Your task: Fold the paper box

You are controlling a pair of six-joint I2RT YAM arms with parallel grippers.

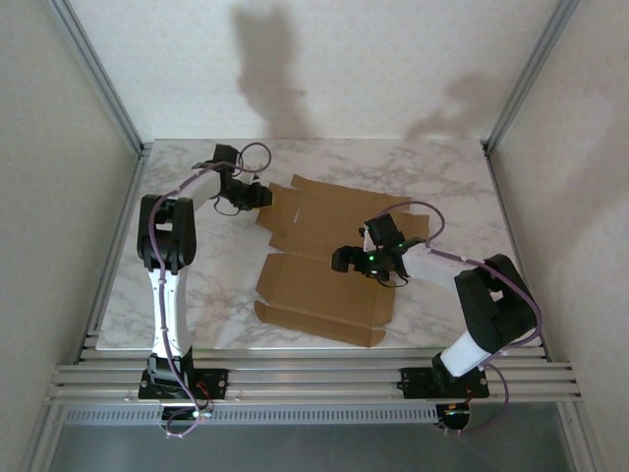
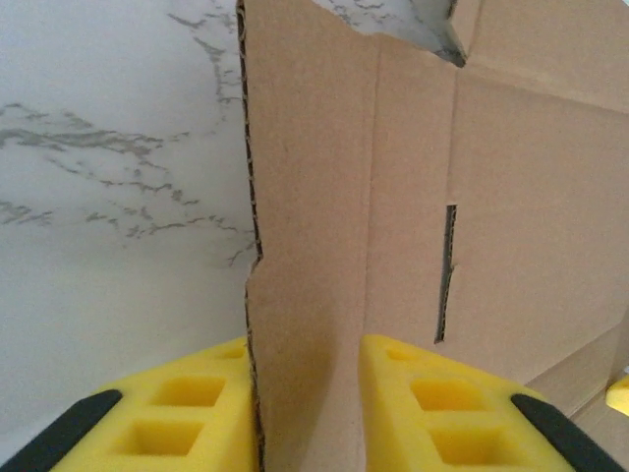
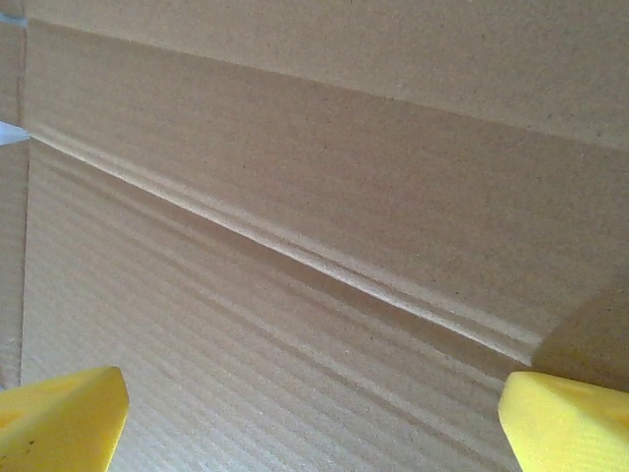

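Note:
The paper box (image 1: 316,290) lies as a flat brown die-cut sheet in the middle of the marble table (image 1: 452,177). My left gripper (image 1: 259,195) is at the sheet's far left edge. In the left wrist view a raised flap (image 2: 310,246) stands between its yellow fingers (image 2: 197,403), and my left gripper (image 2: 305,346) is closing but not yet shut on the flap. A slot (image 2: 447,270) is cut in the panel to the right. My right gripper (image 1: 371,262) hovers low over the sheet's right middle. In its wrist view my right gripper (image 3: 314,398) is open wide over a crease (image 3: 295,246).
Aluminium frame rails (image 1: 314,379) run along the near edge by the arm bases. Upright posts (image 1: 98,74) and white walls close in the left, right and back. Bare marble lies left of the sheet (image 2: 108,197) and at the far right.

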